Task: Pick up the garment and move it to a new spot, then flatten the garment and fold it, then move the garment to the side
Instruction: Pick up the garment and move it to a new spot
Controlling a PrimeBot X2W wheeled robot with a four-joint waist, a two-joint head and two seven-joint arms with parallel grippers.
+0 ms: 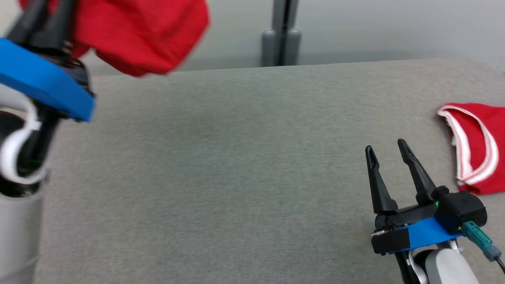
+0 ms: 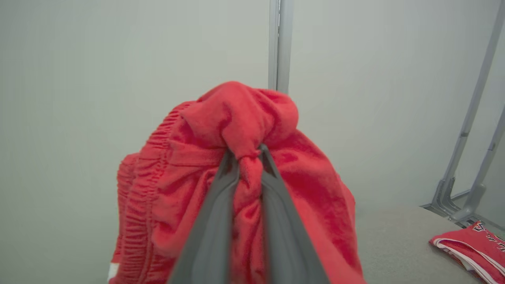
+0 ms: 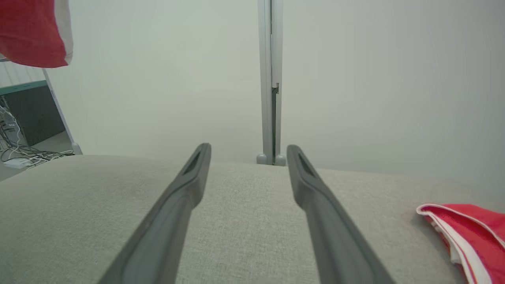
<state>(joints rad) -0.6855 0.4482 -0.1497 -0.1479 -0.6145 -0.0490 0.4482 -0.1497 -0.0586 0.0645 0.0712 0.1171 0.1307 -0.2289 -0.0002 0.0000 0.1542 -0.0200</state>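
Red garment (image 1: 146, 35) is up in the air, bunched and fleecy, hanging from the left gripper (image 2: 249, 152) above the far left corner of the table (image 1: 221, 157). The left wrist view gives the detail: both fingers clamped on a knot of cloth, a gathered elastic waistband (image 2: 150, 169) draping down the left. The right gripper (image 1: 386, 146) sits low at the near right, fingers spread wide over bare tabletop. Its wrist view catches loose cables (image 3: 15, 154) on the floor beyond the left edge. A second red piece with white trim (image 1: 481, 146) lies at the right edge, with broad open grey surface between.
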